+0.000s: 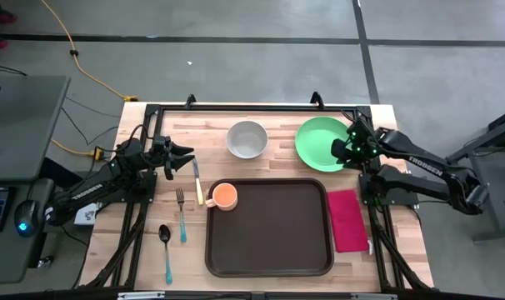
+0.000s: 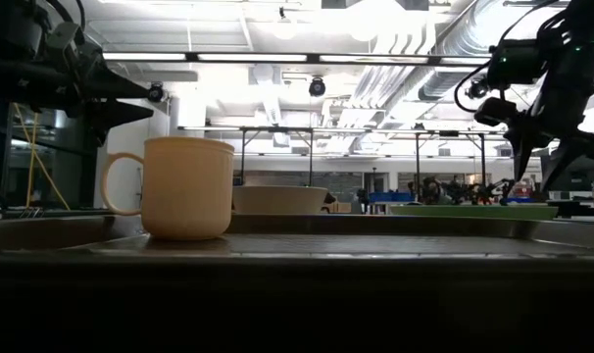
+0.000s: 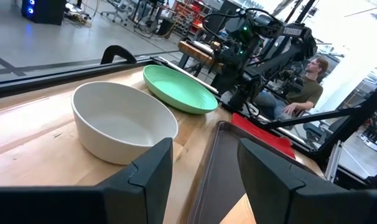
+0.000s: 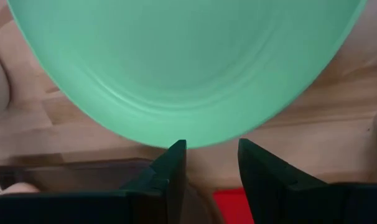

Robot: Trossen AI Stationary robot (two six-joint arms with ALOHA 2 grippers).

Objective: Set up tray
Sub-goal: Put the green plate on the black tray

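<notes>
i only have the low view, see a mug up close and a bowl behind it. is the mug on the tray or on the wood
Observer: On the tray. The orange mug stands in its far left corner, handle over the rim.
Operator: what's left of the tray
Observer: A knife, a fork and a spoon lie on the wood.
Operator: where's the right gripper
Observer: The right gripper hovers over the near right edge of the green plate, fingers open, holding nothing.
Operator: and the left
Observer: The left gripper is open, left of the white bowl.
</notes>
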